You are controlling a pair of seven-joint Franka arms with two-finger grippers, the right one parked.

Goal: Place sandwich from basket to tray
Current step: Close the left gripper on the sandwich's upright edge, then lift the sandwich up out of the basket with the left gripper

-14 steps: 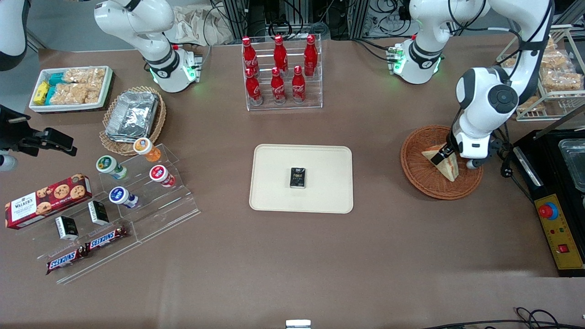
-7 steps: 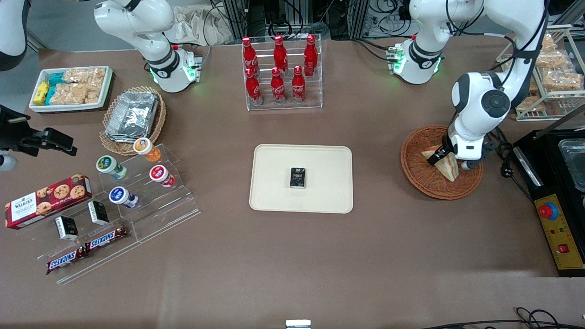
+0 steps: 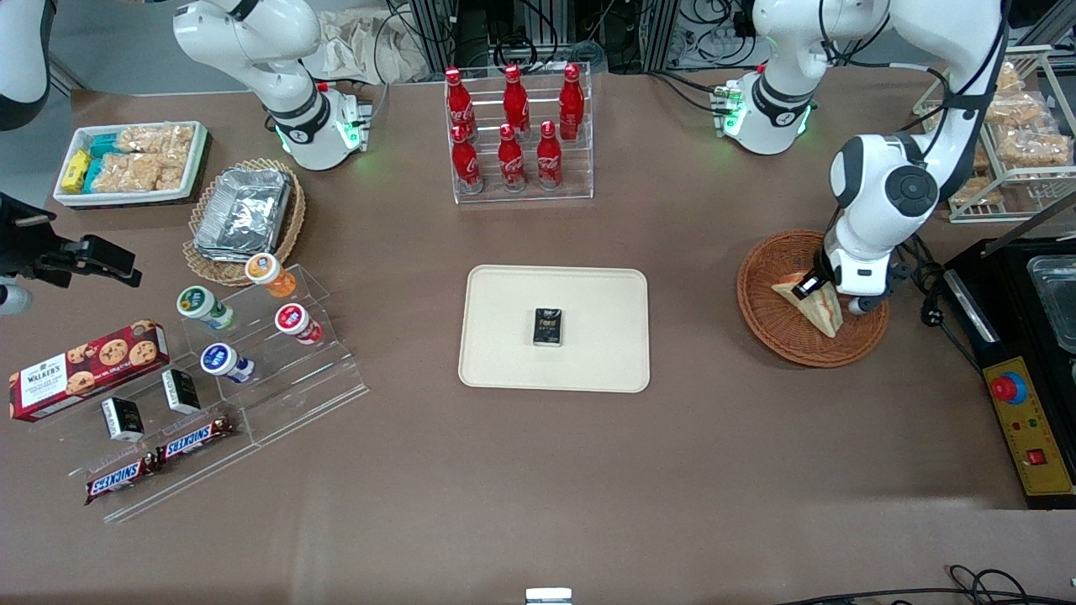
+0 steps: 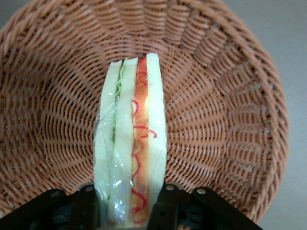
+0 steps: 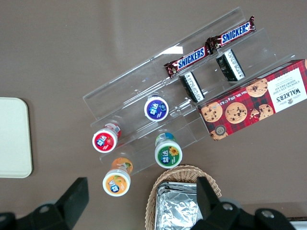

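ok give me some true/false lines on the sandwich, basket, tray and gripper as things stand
1. The gripper has its fingers closed on the sandwich. True.
2. The sandwich lies on the tray. False: it is over the basket, at the working arm's end of the table.
3. A small dark packet lies on the tray. True.
4. The sandwich lies flat, bread face up. False: it stands on edge, its layers showing in the wrist view.
5. The basket holds foil containers. False: only the sandwich is in it.
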